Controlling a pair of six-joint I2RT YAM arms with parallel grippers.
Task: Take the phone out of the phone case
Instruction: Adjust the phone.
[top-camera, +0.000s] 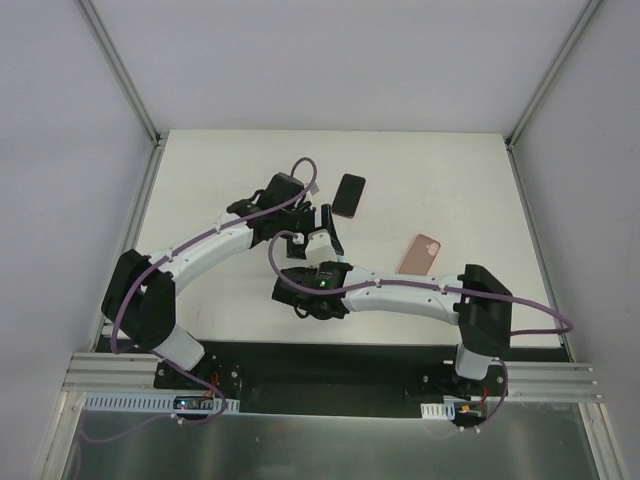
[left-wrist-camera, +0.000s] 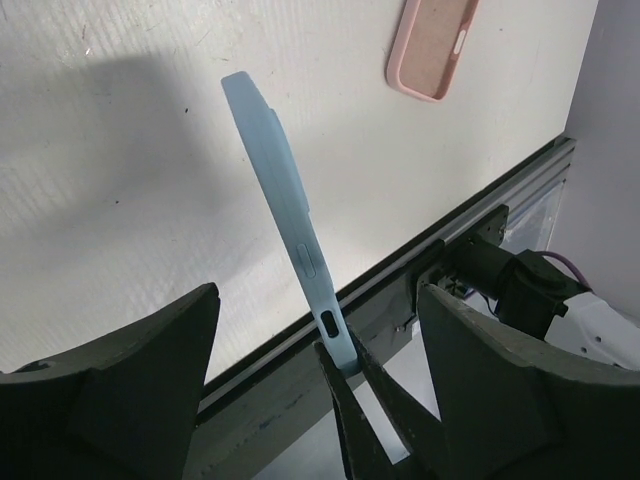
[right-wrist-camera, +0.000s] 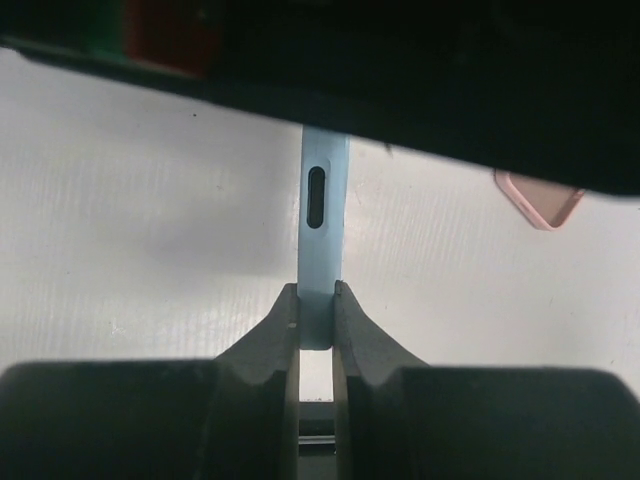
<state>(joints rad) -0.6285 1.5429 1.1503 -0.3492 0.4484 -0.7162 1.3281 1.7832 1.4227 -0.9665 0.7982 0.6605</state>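
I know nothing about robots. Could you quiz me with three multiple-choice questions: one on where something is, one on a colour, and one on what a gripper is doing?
1. Where is the pink case?
A. flat on the table
B. in a gripper
C. held in the air

2. What colour is the case pinched by the right gripper?
A. red
B. light blue
C. green

3. The left gripper is:
A. shut on that case
B. open, with a finger on either side of it
C. out of view

Answers:
1 A: it lies on the white surface, apart from both arms.
2 B: both wrist views show it pale blue.
3 B: its fingers stand wide apart, not touching the case.
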